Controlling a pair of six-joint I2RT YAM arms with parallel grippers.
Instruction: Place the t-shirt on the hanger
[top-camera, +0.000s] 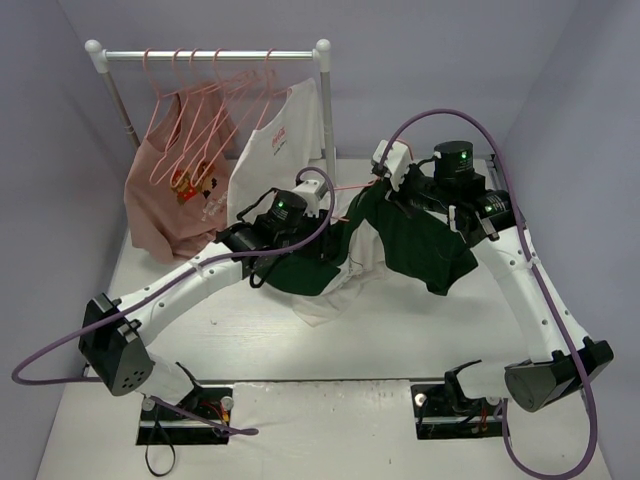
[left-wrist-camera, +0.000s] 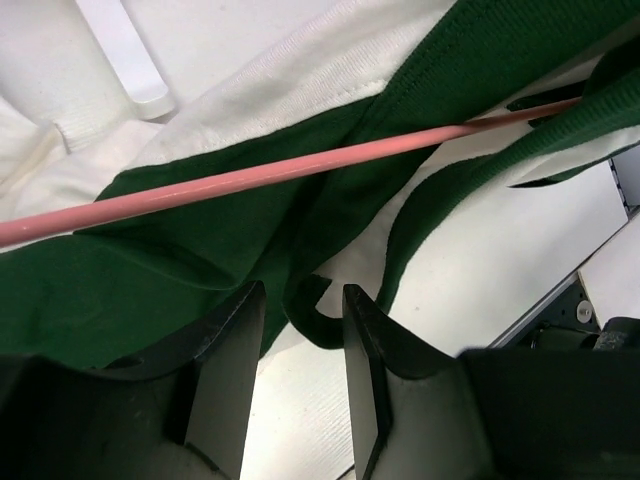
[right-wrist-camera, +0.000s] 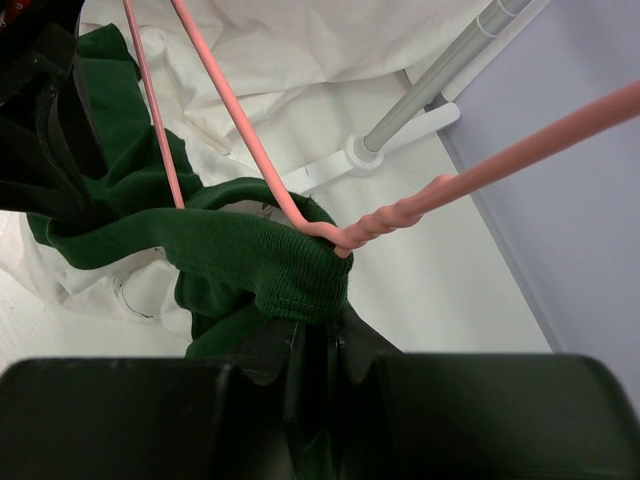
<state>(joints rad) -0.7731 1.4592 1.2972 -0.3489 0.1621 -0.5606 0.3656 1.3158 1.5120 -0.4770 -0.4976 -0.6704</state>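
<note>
Both arms are built of white link shells joined by black cylindrical joint housings. The left arm (top-camera: 190, 285) rises from a dark grey base block (top-camera: 112, 352) at the lower left of the overhead view. The right arm (top-camera: 530, 290) rises from a matching block (top-camera: 545, 385) at the lower right. A small green light (top-camera: 456, 154) glows on each black wrist motor. Purple cables (top-camera: 445, 112) run along both arms. White camera boxes (top-camera: 390, 158) sit beside the wrists. The hand fingers (left-wrist-camera: 225, 350) are matte black with flat inner faces.
</note>
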